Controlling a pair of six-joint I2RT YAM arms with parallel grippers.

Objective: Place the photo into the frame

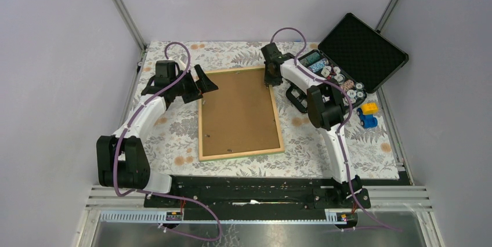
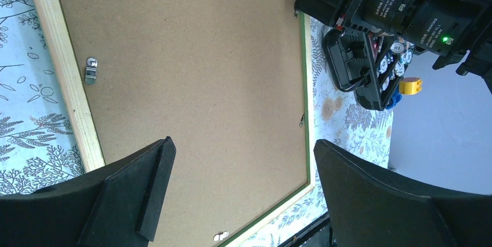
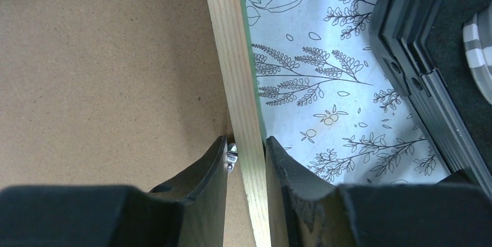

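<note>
Here, the frame lay face down mid-picture on the bench, backing upward (no photo visible). The right end effector straddled its right rail near the upper corner; whether it was clamped was unclear. It was best pinched squarely, clear of the clip. The left end effector gaped, holding nothing.

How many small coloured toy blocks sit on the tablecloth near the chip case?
2. A yellow block lies by the near end of the open black case; a blue block sits just in front of it. Others could be hidden behind the case.
</note>
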